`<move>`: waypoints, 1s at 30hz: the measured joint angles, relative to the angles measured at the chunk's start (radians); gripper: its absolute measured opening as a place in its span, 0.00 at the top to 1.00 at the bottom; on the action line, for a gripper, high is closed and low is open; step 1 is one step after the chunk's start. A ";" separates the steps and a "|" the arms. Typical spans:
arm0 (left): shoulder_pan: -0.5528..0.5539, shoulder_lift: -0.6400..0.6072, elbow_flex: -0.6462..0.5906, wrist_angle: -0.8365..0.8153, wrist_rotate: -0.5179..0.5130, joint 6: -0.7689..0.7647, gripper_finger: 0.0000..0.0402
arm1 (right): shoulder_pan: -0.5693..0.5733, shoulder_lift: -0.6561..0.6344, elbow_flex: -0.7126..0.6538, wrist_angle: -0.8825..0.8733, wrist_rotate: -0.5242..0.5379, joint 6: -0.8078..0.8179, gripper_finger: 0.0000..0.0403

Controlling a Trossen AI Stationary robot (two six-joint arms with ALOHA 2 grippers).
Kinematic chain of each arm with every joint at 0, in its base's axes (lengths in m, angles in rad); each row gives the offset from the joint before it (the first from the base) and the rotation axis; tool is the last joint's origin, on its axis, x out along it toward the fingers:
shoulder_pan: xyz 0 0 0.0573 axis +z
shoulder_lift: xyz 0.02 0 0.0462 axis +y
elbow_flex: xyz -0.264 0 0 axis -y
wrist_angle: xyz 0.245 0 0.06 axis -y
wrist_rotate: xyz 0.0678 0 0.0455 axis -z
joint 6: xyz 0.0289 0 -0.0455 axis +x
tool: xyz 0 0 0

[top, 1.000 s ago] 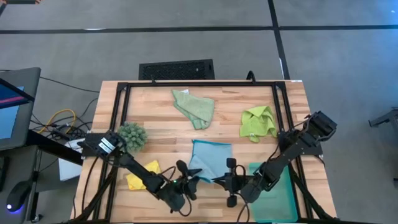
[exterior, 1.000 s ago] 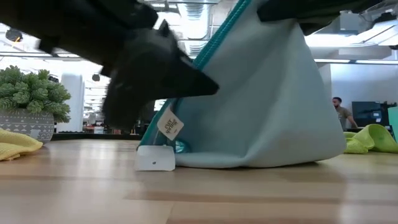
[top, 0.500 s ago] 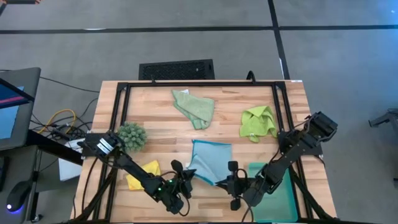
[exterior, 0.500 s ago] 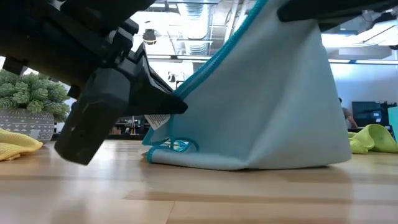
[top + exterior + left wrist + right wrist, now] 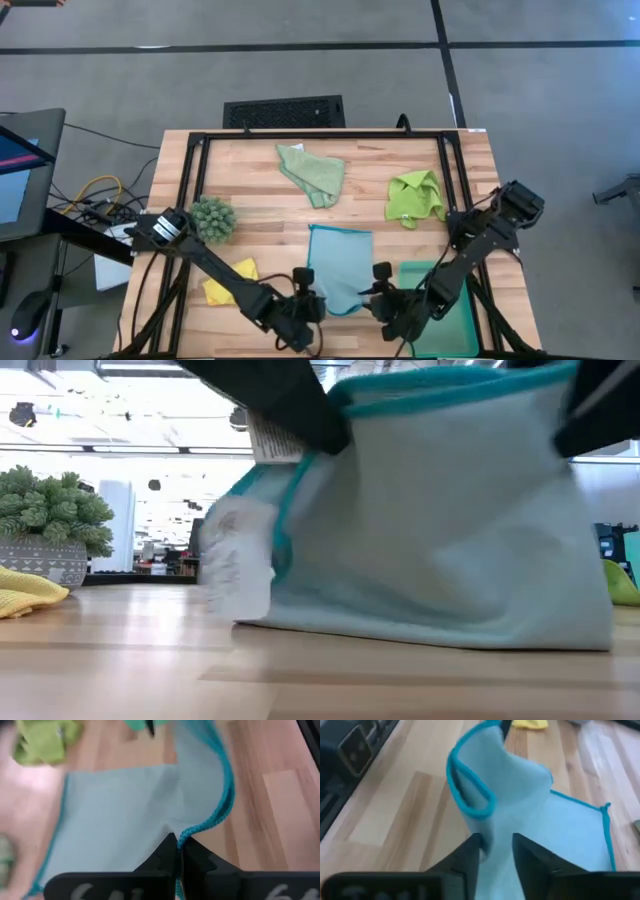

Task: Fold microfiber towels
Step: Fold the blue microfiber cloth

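The light blue square microfiber towel (image 5: pixel 338 272) is lifted at its near edge off the wooden table (image 5: pixel 260 190): the left tool (image 5: pixel 178 851) is clamped on one corner, while the right tool (image 5: pixel 496 845), parted, straddles the other.

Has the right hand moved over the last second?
Yes. In the high view the right hand has slid toward the table's near edge, now at the near left corner of the teal tray, beside the light blue towel.
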 joint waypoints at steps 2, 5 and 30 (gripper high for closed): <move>0.018 0.003 0.020 -0.021 0.051 -0.020 0.99 | 0.016 0.000 0.019 -0.015 -0.023 0.012 0.56; 0.037 0.006 0.020 -0.041 0.086 -0.035 0.99 | 0.041 0.000 0.035 -0.017 -0.042 0.013 0.49; 0.102 0.008 -0.035 -0.074 0.014 -0.109 0.99 | -0.025 0.381 0.306 0.103 -0.021 -0.301 0.47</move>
